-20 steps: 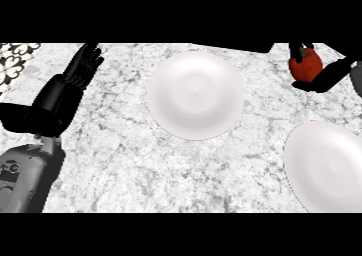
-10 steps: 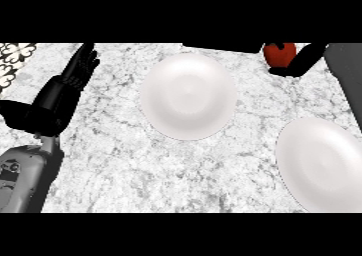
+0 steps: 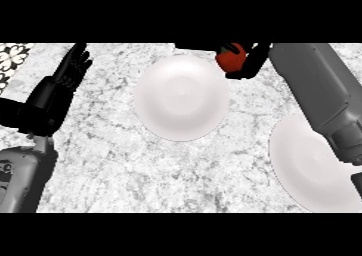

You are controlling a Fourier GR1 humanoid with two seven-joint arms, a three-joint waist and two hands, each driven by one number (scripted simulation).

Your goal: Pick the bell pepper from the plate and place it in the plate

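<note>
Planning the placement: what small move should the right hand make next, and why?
Probably carry the right hand a little toward the middle of the centre plate. It holds the pepper by that plate's upper-right rim, not yet over its middle.

The left hand (image 3: 51, 97) rests open at nine o'clock, fingers straight toward one o'clock, thumb splayed wide. The grey right forearm (image 3: 320, 95) stretches toward eleven o'clock, the right hand (image 3: 252, 62) curled round the bell pepper (image 3: 230, 59).
</note>
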